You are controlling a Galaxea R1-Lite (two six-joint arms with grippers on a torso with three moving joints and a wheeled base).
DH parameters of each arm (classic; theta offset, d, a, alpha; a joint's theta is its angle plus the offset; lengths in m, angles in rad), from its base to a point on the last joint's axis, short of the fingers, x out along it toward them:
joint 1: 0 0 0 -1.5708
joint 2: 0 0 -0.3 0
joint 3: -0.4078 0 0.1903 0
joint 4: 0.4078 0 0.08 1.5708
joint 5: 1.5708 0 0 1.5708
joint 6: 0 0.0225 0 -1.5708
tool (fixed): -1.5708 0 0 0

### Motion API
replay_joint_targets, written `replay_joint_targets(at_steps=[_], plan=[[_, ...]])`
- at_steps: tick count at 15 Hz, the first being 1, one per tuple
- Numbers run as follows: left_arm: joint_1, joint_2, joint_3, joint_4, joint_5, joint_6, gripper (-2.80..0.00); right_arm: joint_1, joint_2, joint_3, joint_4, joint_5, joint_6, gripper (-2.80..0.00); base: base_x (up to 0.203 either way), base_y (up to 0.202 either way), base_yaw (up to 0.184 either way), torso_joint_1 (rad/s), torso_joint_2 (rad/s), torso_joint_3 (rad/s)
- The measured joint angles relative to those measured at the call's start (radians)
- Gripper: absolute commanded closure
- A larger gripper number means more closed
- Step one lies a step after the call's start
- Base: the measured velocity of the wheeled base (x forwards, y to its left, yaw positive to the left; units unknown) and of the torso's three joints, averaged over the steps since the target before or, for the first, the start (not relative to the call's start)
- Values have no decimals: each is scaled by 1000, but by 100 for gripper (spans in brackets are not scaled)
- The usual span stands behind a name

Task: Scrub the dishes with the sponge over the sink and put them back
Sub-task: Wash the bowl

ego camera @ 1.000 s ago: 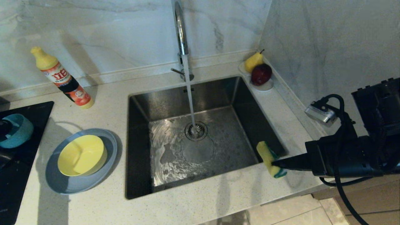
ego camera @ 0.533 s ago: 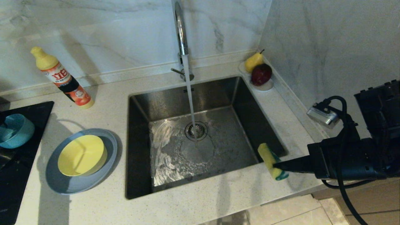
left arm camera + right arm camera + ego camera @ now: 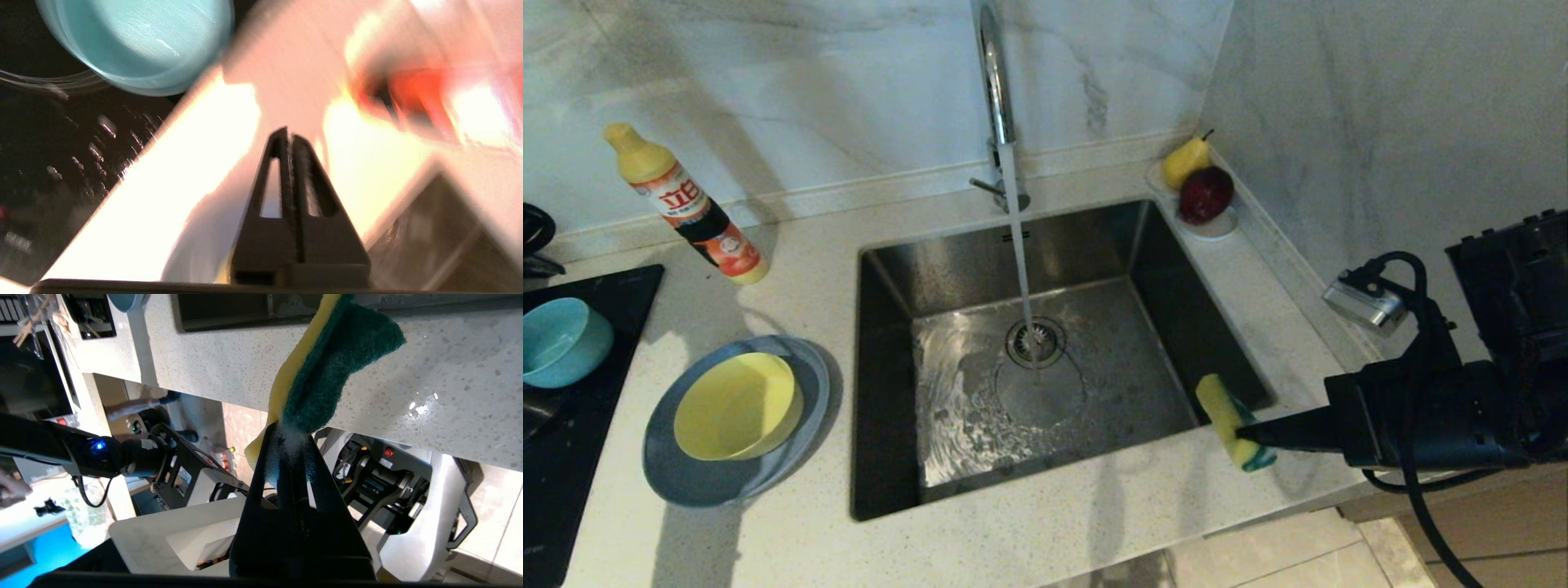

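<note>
The right arm reaches in level from the right side, its gripper (image 3: 1245,431) pinched tight on the sponge (image 3: 1227,418). The left gripper (image 3: 289,139) (only its wrist camera shows it) has its fingers pressed together, empty.

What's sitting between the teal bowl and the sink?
In the head view, the grey-blue plate with the yellow bowl in it lies on the counter between the teal bowl and the sink.

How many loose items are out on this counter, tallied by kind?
Bowls: 2, yellow bowl, teal bowl
Plates: 1, grey-blue plate
Sponges: 1, sponge
Bottles: 1, detergent bottle
Fruit dishes: 1, white dish
Fruit: 2, pear, red fruit
Total: 8
</note>
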Motion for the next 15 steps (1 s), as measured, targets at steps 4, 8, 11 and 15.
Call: replay_joint_targets(at_steps=[4, 8, 11, 15], plan=[[-144, -144, 123, 29, 0, 106, 0, 0, 5, -1, 2, -1, -22, 0, 0, 0, 0, 0, 0, 0], [-232, -242, 342, 23, 6, 267, -280, 0, 13, -7, 1, -1, -21, 0, 0, 0, 0, 0, 0, 0], [-255, -251, 419, 17, 13, 344, -280, 0, 28, -9, 2, -1, -20, 0, 0, 0, 0, 0, 0, 0], [-257, -199, 455, 16, 35, 363, -280, 0, 38, -15, 1, -3, -24, 0, 0, 0, 0, 0, 0, 0]])
